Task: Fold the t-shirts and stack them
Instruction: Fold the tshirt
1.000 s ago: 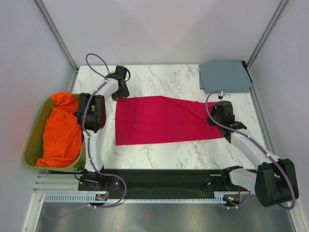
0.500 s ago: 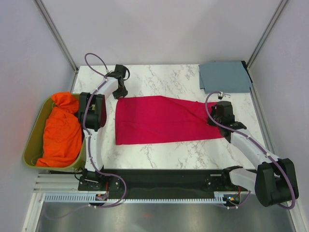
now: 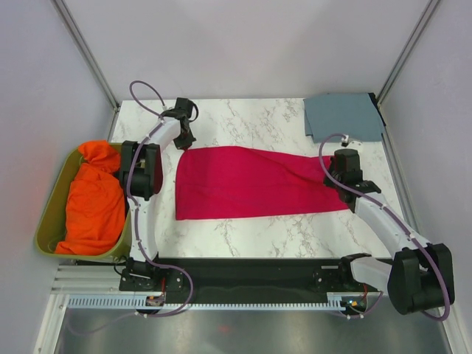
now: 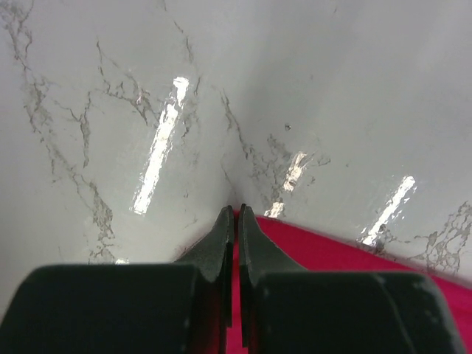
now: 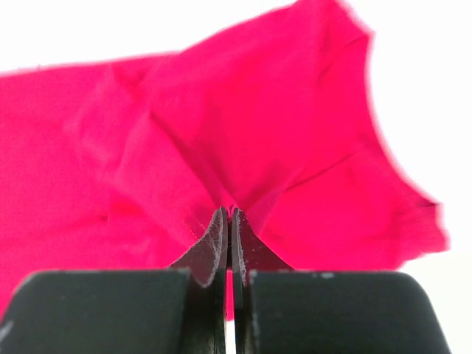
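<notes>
The crimson-red t-shirt (image 3: pixel 247 183) lies spread flat across the middle of the marble table. My left gripper (image 3: pixel 185 141) sits at its far left corner, shut on the red cloth (image 4: pixel 310 251) pinched between the fingers. My right gripper (image 3: pixel 333 179) is at the shirt's right end, shut on a raised bunch of red cloth (image 5: pixel 243 147). The slate blue-grey t-shirt (image 3: pixel 344 116) rests folded as a rectangle at the far right corner of the table.
An olive bin (image 3: pixel 53 214) holding orange cloth (image 3: pixel 94 198) stands off the table's left edge. Frame posts rise at the far left and far right corners. Bare marble (image 3: pixel 243 118) lies behind the red shirt.
The left gripper has closed on the shirt's far left corner. The right gripper has shifted slightly right and back, drawing the shirt's right end with it.
</notes>
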